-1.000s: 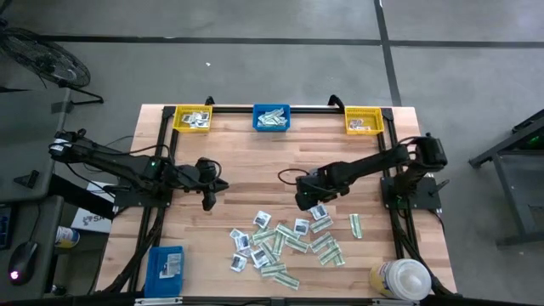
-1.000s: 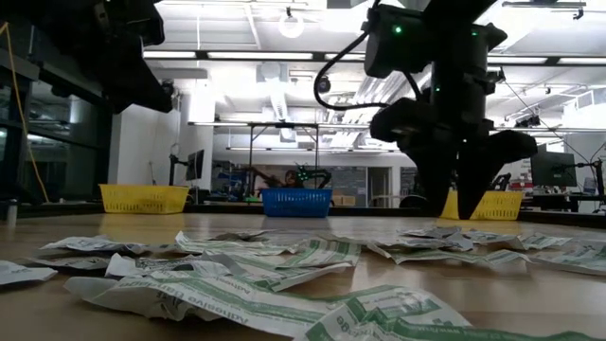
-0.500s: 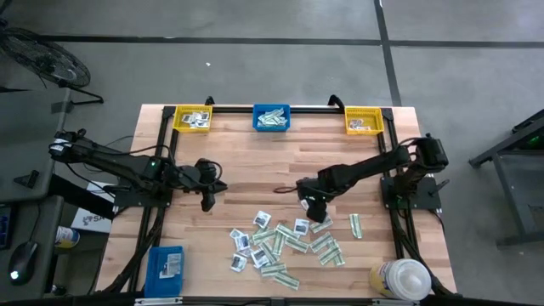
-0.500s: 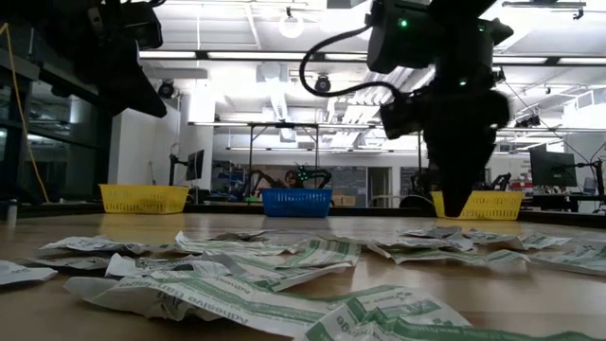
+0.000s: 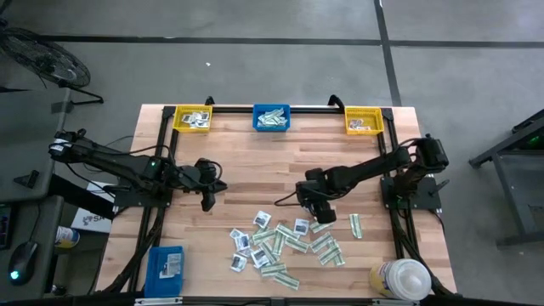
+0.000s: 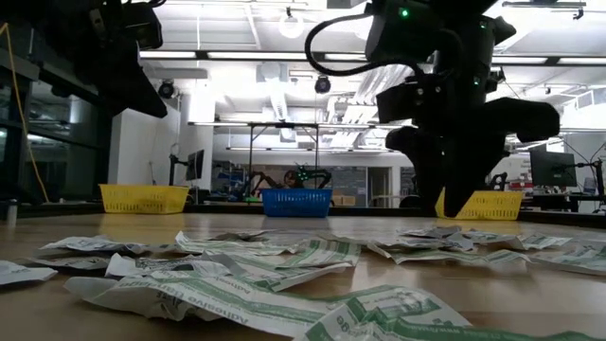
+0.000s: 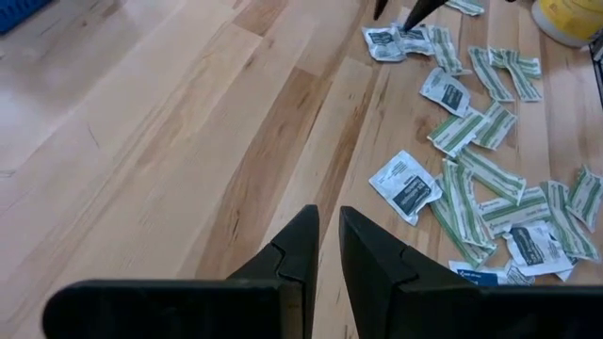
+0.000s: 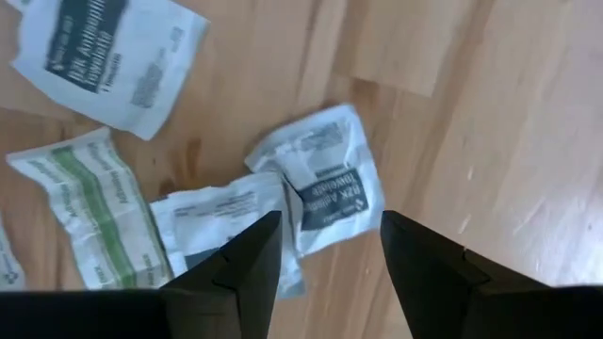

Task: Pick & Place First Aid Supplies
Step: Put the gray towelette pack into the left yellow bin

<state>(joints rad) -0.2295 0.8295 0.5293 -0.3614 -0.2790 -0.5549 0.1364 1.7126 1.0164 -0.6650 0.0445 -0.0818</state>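
You see the first aid supplies [image 5: 287, 242] scattered across the near-centre of the wooden table [image 5: 255, 161]: thin crinkled paper packets, squarish white ones with dark print and narrow green-and-white strips. The nearest strip in the low view reads partly "Adhesive". Compared with a second ago, the right gripper [image 5: 313, 206] has turned and shifted slightly toward the pile's far edge; its fingers [image 8: 247, 259] stand spread and empty, straddling a white packet [image 8: 325, 179]. The left gripper [image 7: 327, 247] remains beside the pile, fingers nearly together, holding nothing. At the far edge stand two yellow mesh bins [image 5: 192, 118] and a blue bin [image 5: 271, 118].
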